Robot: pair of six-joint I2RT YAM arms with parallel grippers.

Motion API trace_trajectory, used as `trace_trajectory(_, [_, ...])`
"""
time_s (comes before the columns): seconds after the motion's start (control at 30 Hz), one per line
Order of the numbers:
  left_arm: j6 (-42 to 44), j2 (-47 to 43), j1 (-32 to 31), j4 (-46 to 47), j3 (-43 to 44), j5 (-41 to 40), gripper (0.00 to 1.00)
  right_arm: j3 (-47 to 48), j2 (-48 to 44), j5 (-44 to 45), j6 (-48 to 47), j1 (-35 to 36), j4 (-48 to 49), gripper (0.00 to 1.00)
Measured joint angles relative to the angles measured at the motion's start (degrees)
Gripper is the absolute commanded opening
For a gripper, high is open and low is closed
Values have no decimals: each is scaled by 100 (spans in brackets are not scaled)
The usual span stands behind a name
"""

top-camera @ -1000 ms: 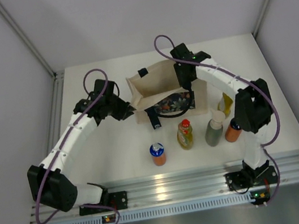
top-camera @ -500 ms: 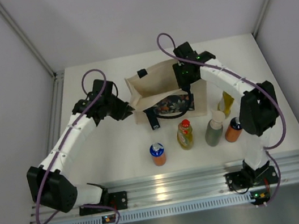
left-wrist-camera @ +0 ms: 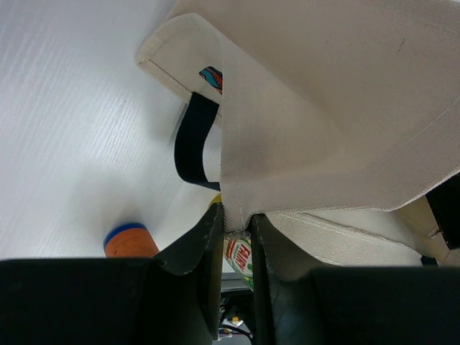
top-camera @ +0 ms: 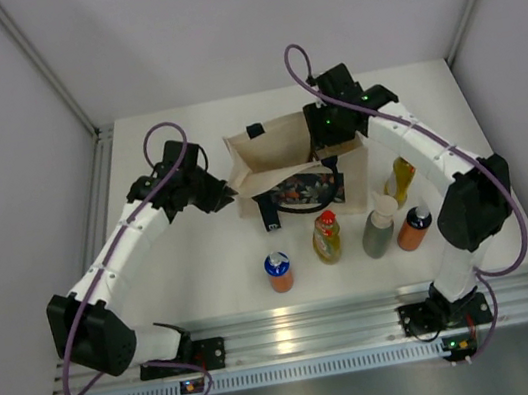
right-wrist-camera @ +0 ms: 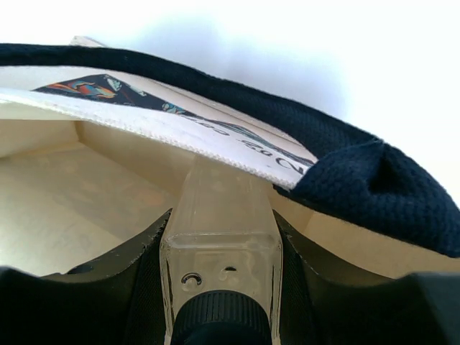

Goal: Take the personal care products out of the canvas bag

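Note:
The canvas bag (top-camera: 282, 154) stands open at the table's middle, with its floral panel facing the front. My left gripper (top-camera: 230, 192) is shut on the bag's left rim (left-wrist-camera: 237, 208). My right gripper (top-camera: 327, 144) is over the bag's right end, shut on the whitish bottle with the dark grey cap (right-wrist-camera: 221, 215); the bottle's lower part is still below the bag's rim (right-wrist-camera: 165, 126). Standing in front of the bag are the orange bottle with blue cap (top-camera: 278, 271), a yellow one with red cap (top-camera: 326, 236), the grey-green one (top-camera: 379, 227), the orange one with dark cap (top-camera: 413, 228) and the second yellow one (top-camera: 401, 178).
A black handle (right-wrist-camera: 359, 194) hangs down the bag's front. The orange blue-capped bottle (left-wrist-camera: 129, 241) shows below the left gripper. Grey walls close in the table on three sides.
My right arm has lifted and swung to the right, raising the gripper with the whitish bottle at the bag's right end. The left gripper keeps its hold on the rim.

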Motion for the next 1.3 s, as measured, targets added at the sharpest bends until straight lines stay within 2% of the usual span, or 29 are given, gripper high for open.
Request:
trace_trajectory(0.53, [-83, -105, 0, -26, -52, -33, 0, 57, -15, -343, -151, 0, -22, 0])
trace_trajectory(1.3, [-105, -122, 9, -37, -52, -127, 0, 951, -142, -678, -131, 0, -192, 0])
